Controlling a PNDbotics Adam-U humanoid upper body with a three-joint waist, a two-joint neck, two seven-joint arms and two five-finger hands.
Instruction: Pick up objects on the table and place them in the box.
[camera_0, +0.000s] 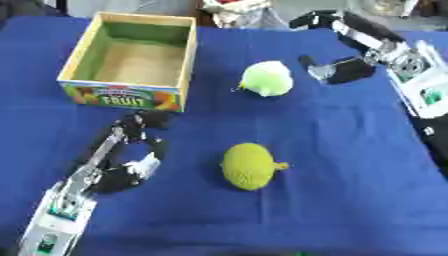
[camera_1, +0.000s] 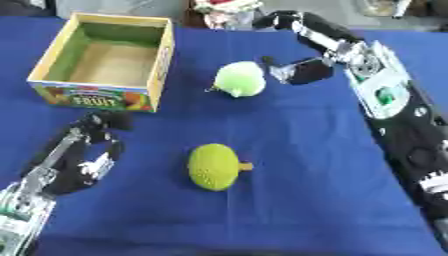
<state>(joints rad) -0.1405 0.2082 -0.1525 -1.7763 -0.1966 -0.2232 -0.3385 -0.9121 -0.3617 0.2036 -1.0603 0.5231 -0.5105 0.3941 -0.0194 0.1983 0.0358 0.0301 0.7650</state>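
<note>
Fingers (camera_0: 131, 125) above blue tablecloth (camera_0: 350, 165)

table: (camera_0: 350, 165) covered in blue cloth
box: (camera_0: 131, 60) set at far left, open
pale green fruit: (camera_0: 267, 78) laid right of box
yellow-green fruit: (camera_0: 249, 166) laid nearer, mid-table

The left arm comes in from the lower left corner, its silver forearm angled up and inward. The left hand (camera_0: 131, 155) hangs low, fingers relaxed and spread, holding nothing. The right arm reaches in from the right edge toward the far side. The right hand (camera_1: 306, 55) hangs open, fingers arched forward, thumb held apart below them.
</note>
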